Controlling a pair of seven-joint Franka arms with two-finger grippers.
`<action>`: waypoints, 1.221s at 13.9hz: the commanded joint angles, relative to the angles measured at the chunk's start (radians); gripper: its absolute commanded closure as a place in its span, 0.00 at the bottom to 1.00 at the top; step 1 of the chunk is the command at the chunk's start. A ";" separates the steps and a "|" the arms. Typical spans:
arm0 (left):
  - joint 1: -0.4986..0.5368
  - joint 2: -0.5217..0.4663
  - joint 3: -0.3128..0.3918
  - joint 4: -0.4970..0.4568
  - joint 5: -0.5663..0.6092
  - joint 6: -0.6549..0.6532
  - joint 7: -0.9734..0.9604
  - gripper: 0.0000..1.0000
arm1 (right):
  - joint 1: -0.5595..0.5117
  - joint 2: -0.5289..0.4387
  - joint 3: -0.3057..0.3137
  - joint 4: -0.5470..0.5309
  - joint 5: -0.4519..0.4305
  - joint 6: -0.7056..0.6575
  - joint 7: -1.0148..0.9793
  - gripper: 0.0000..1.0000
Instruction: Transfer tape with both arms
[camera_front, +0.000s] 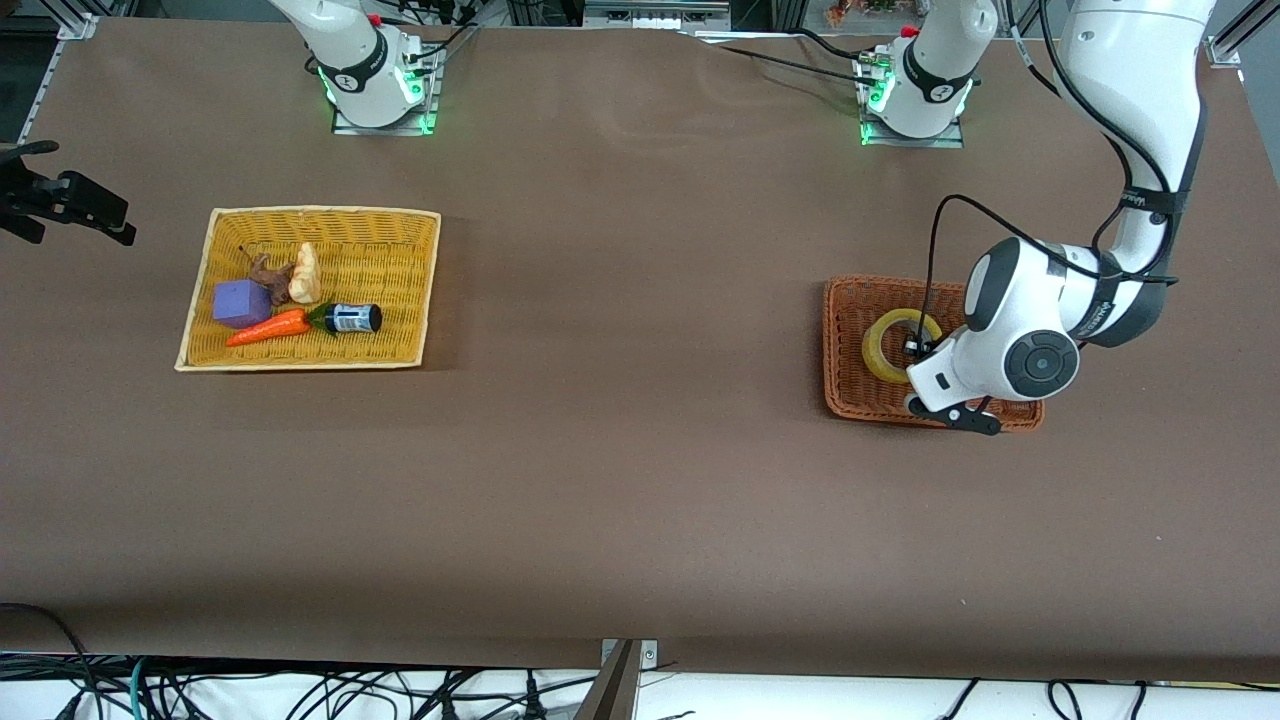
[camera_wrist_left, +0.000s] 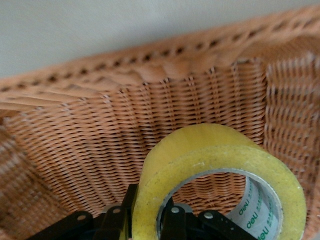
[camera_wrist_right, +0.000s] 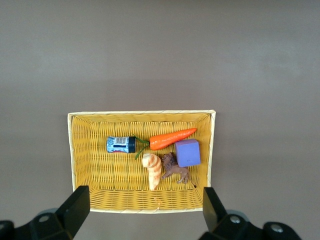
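The left gripper (camera_wrist_left: 148, 220) pinches the wall of the tape (camera_wrist_left: 220, 187), one finger inside the ring and one outside, in the orange basket (camera_front: 850, 340) at the left arm's end. The right gripper (camera_wrist_right: 145, 212) hangs wide open and empty over the yellow basket (camera_wrist_right: 82, 150).

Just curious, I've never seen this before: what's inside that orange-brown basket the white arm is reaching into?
In the orange-brown basket sits a roll of yellowish tape. The left tool straddles its wall, one finger inside the hole. The arm covers part of the basket, so anything there is hidden.
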 joint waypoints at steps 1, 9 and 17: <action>-0.017 -0.022 -0.019 -0.070 0.029 0.038 0.030 0.24 | -0.005 0.007 0.003 0.022 0.019 -0.024 -0.015 0.00; -0.001 -0.332 -0.033 0.026 0.011 -0.083 0.028 0.00 | -0.005 0.007 0.003 0.022 0.019 -0.025 -0.016 0.00; 0.019 -0.485 0.019 0.194 -0.118 -0.307 -0.032 0.00 | -0.007 0.013 0.002 0.024 0.019 -0.025 -0.016 0.00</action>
